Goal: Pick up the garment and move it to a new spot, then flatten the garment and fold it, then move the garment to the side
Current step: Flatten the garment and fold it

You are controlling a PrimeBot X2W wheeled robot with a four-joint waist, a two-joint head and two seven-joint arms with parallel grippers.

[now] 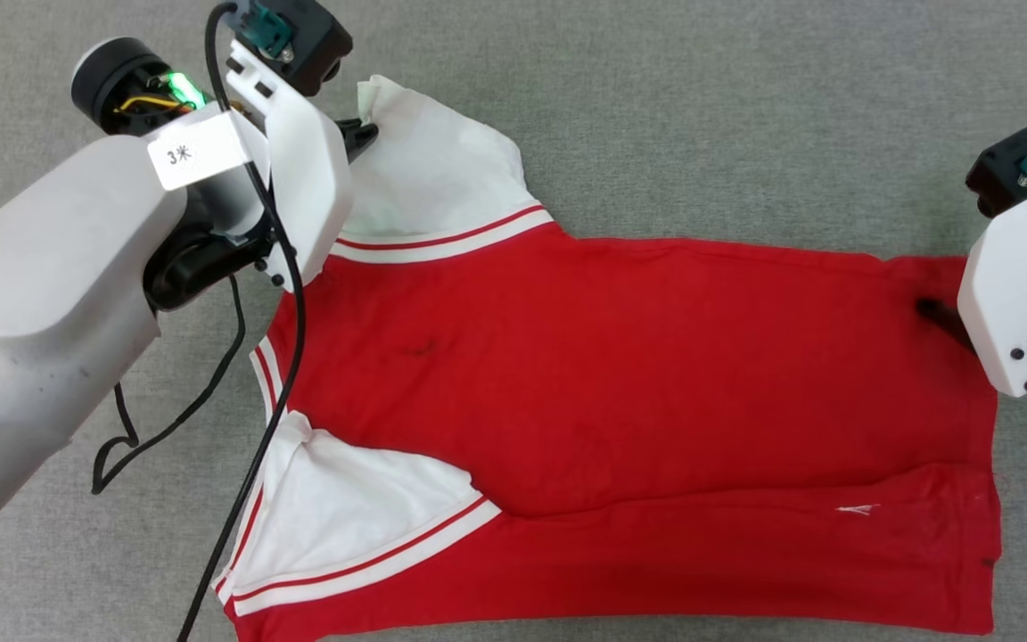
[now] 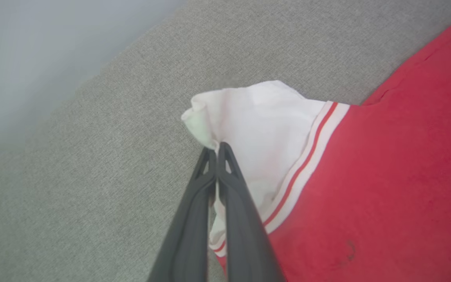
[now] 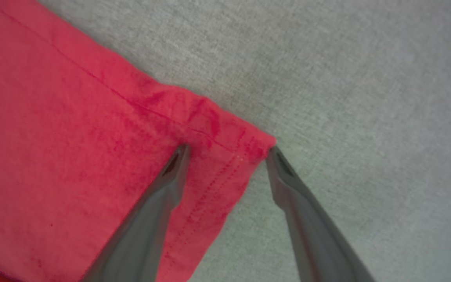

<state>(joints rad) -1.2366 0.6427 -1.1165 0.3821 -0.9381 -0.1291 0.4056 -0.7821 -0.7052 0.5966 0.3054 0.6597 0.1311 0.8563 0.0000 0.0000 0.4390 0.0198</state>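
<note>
Head view has the garment (image 1: pixel 620 357) lying spread on a grey woven surface (image 1: pixel 745 134), collar end toward the robot's left and hem toward its right. It is red, with two white sleeves joined by white-and-red striped bands. A long crease runs along its near side, and a small white mark (image 1: pixel 857 509) sits on the strip below that crease, close to the hem. A faint dark smudge (image 1: pixel 420 348) shows on the red chest.

One piece of writing can be read: a white tag (image 1: pixel 195 153) on the left arm's wrist bears "3米". A green light (image 1: pixel 182 86) glows just above it, and a black cable (image 1: pixel 295 267) loops down past the collar.

Left wrist view shows the left gripper (image 2: pixel 217 150) pinched tight on the bunched outer edge of the far sleeve (image 2: pixel 260 129) — its fingers meet with white cloth caught between them.

Right wrist view shows the right gripper (image 3: pixel 228 150) with its fingers spread wide and nothing between them gripped. One tip rests on the red cloth just inside the stitched hem; the other stands at the hem's far corner, over the grey surface.
</note>
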